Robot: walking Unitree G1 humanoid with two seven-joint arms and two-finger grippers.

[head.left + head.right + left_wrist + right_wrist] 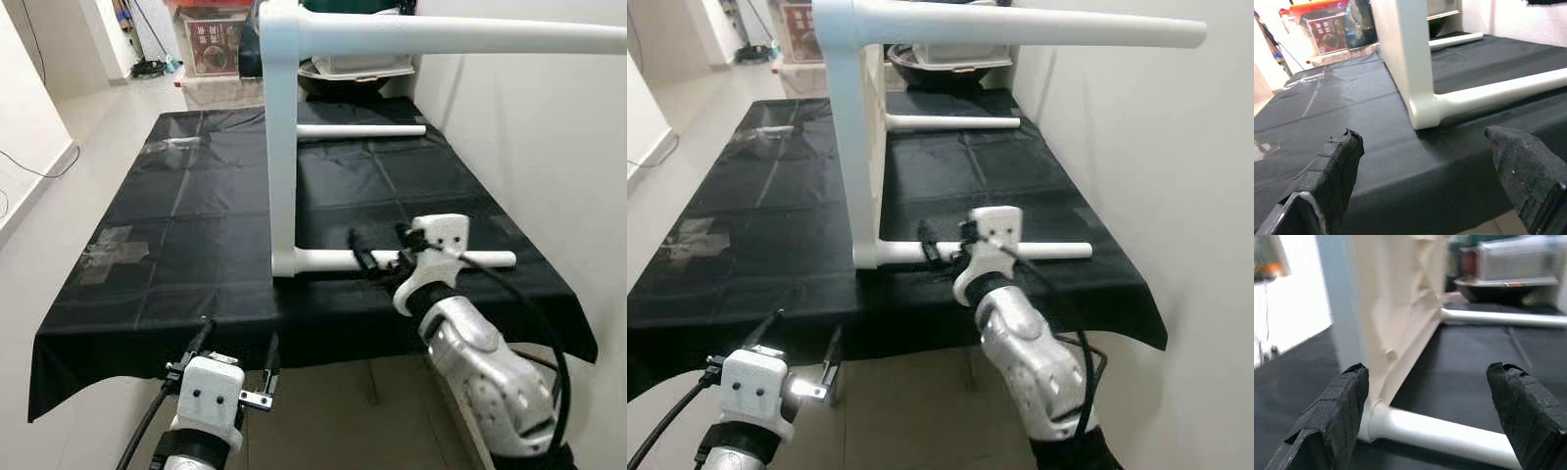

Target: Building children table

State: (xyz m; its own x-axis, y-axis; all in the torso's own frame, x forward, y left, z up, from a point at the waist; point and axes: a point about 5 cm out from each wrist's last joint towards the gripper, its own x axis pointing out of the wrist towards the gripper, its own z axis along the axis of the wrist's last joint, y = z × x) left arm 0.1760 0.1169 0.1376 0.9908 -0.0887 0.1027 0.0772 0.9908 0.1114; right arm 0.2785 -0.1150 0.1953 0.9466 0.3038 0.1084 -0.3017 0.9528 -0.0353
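My right gripper (378,247) hangs spread over the lower leg (411,260) of the tabletop (282,147) standing on edge on the black cloth (186,235), left gripper (238,345) spread at the cloth's edge; next, I'd say, pinch that leg squarely.

Right hand (377,245) reaches forward with fingers spread; left hand (238,345) hovers low, fingers apart.
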